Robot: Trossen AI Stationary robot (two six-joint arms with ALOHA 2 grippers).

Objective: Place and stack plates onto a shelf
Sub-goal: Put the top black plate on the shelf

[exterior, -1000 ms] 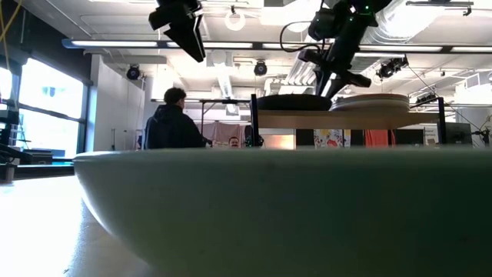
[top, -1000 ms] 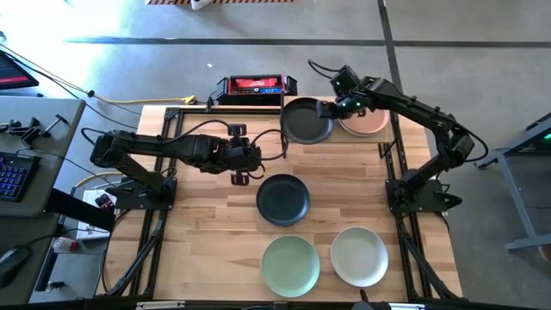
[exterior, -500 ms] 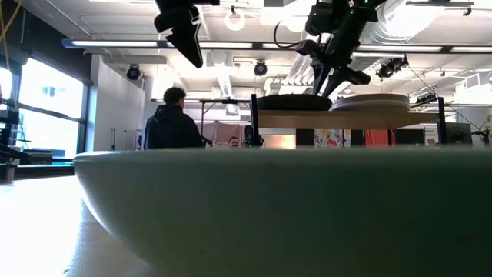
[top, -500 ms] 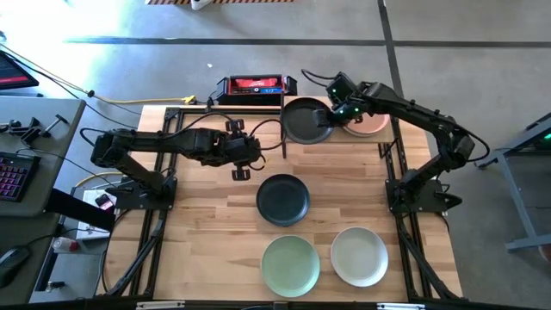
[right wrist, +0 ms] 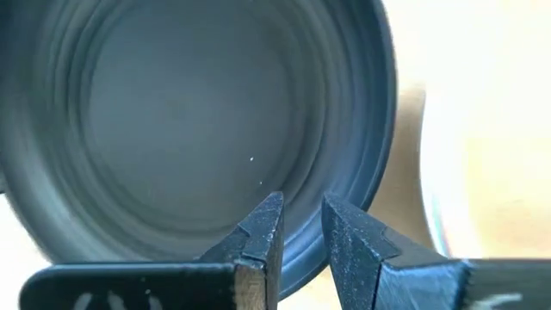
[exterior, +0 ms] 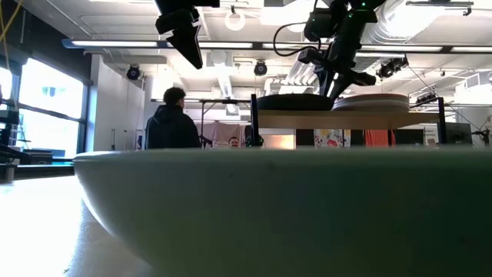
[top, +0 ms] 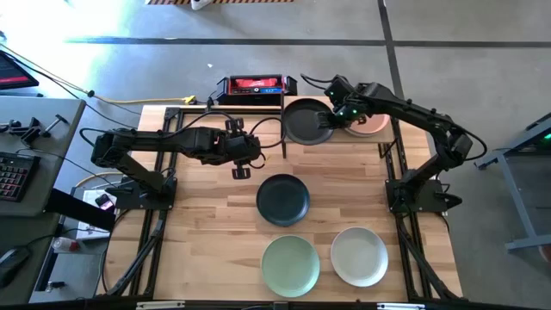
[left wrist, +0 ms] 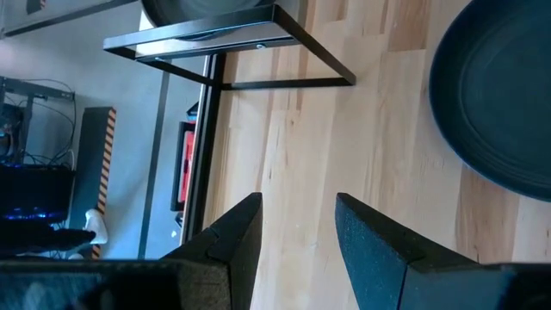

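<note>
A black plate (top: 306, 120) and a peach plate (top: 368, 126) lie side by side on the shelf (top: 338, 139) at the table's far edge. My right gripper (top: 331, 120) hovers over the black plate's right rim (right wrist: 379, 129), pointing steeply down, with a narrow gap between its fingers and nothing in it. A second black plate (top: 282, 200) lies flat mid-table. A pale green plate (top: 290, 265) and a cream plate (top: 359, 256) lie near the front edge. My left gripper (top: 241, 172) hangs open over bare wood, left of the mid-table black plate (left wrist: 499, 95).
A red and black box (top: 256, 85) sits behind the table's far edge. The shelf's black posts (top: 283, 146) stand beside the left gripper's side of the shelf. A pale plate's rim (exterior: 246, 208) fills the low view's foreground. A person (exterior: 173, 123) stands in the room beyond. Bare wood lies at the table's left.
My right gripper has shifted a little toward the table's near side over the shelf's black plate and tipped more steeply down. The plates have stayed where they were.
</note>
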